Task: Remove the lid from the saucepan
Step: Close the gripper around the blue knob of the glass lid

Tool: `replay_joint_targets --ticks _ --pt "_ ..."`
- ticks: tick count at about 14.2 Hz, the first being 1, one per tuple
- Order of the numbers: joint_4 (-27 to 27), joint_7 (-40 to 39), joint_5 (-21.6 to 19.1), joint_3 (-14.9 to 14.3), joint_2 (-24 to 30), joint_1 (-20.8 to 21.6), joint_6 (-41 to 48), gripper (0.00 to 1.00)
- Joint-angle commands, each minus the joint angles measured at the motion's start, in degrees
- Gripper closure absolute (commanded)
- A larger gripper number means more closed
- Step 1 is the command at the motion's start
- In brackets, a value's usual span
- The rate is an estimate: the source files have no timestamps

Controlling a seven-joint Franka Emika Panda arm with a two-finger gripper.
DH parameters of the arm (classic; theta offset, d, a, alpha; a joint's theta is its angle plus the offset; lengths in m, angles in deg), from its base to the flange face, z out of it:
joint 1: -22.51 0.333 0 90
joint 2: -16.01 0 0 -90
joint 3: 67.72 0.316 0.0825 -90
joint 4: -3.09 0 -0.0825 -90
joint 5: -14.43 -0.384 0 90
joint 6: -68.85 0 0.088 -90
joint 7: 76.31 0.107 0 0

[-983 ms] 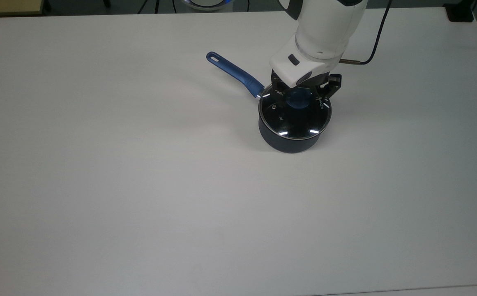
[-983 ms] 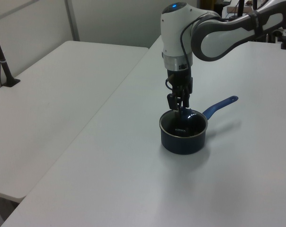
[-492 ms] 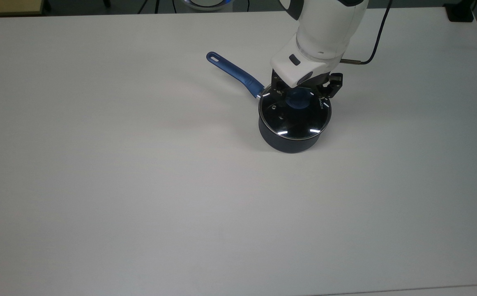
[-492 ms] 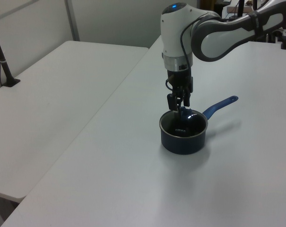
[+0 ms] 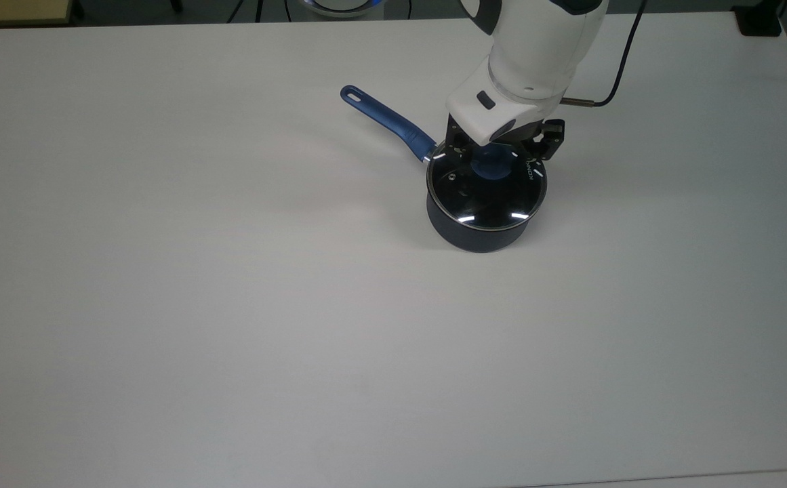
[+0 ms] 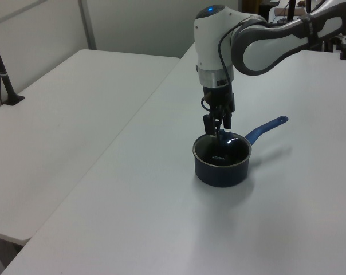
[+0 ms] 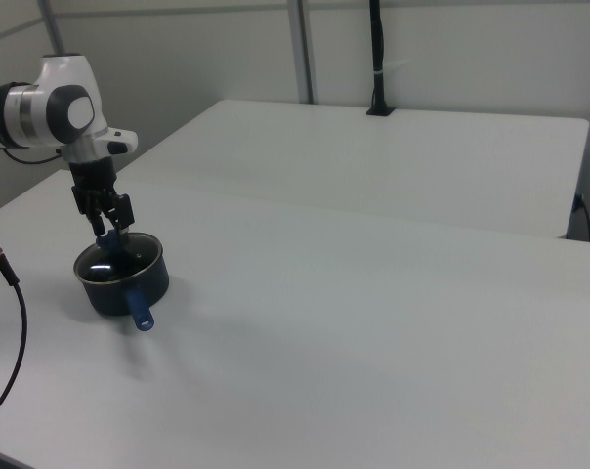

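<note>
- The saucepan [image 5: 478, 227] sits on the white surface [image 5: 230, 305], toward the top view's right of centre, with its long blue handle [image 5: 388, 121] running up and to the top view's left.
- The lid [image 5: 487, 193] lies flat on the saucepan's rim, not yet off.
- The gripper [image 5: 499, 150] hangs straight down over the lid's blue knob [image 5: 489, 166], its fingers set apart on either side of the knob; they look unclosed, with nothing held.
- In the left view the gripper [image 6: 218, 124] stands just above the pan, fingertips about level with the knob.
- To my eye the step in hand is the grasp. It should go best with the knob centred between the fingers before they close, so the lid is not shoved sideways.
- The fingertips want to sit low on the knob without pressing on the glass.
- Afterwards a straight, level lift seems wise, as a tilted lid could catch the rim and drag the light pan along.
</note>
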Motion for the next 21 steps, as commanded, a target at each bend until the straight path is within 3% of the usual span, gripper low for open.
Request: replay_joint_targets --ticks 1,5,12,21 --pt "0.11 -0.31 -0.63 -0.33 0.14 0.65 1.09 0.27" --pt "0.11 0.39 -0.63 -0.33 -0.65 1.53 0.74 0.39" --pt "0.03 0.13 -0.63 -0.41 -0.56 1.44 1.09 0.75" --pt "-1.11 0.30 -0.81 -1.12 2.07 1.53 1.79 0.78"
